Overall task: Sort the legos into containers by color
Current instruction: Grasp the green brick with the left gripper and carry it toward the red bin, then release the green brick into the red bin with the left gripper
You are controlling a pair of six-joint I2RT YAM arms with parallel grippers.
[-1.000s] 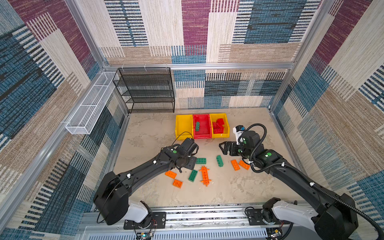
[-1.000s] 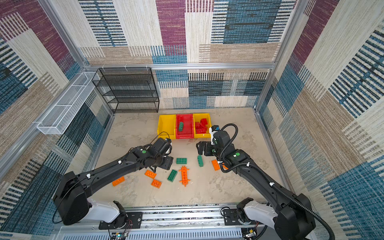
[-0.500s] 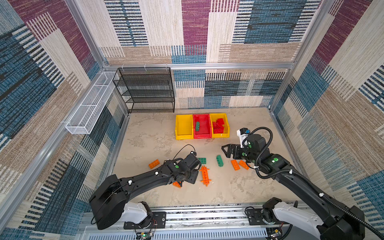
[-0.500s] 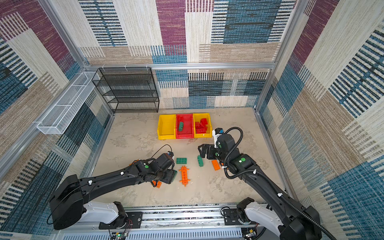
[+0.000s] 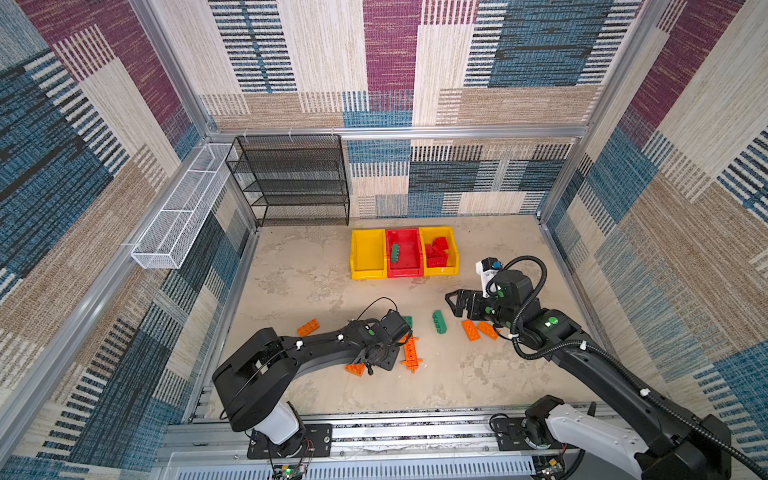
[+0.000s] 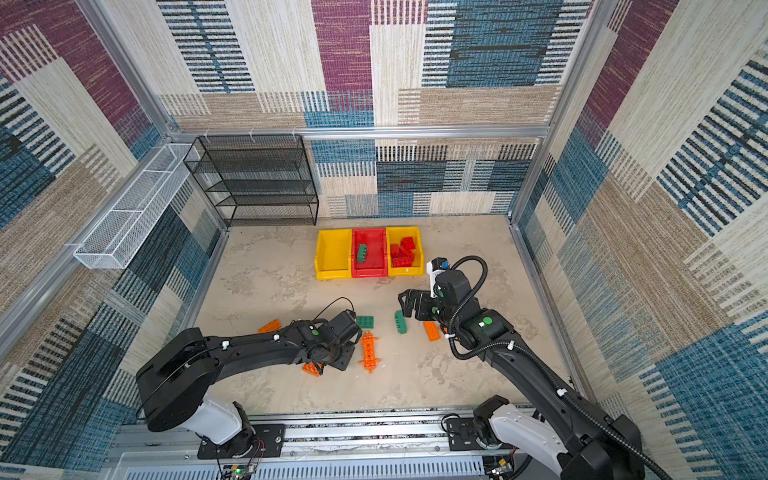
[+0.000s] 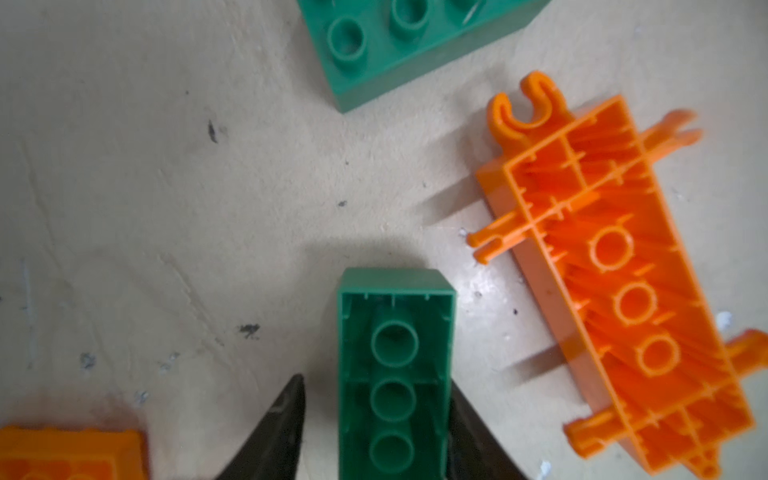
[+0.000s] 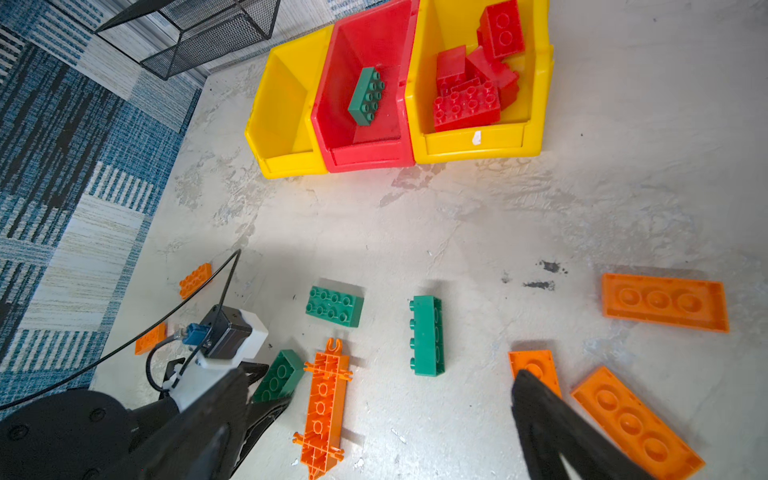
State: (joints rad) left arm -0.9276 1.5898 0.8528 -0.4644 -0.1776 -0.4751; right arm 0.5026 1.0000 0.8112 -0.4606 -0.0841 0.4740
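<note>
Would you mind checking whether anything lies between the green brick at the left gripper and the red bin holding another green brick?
One thing: a studs-up green brick lies flat on the table roughly on the line from the upside-down green brick at the left gripper to the red bin. Beyond it the table looks bare.

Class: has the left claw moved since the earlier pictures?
Yes. The left claw has drawn back toward the near edge, away from the left yellow plastic bin.
</note>
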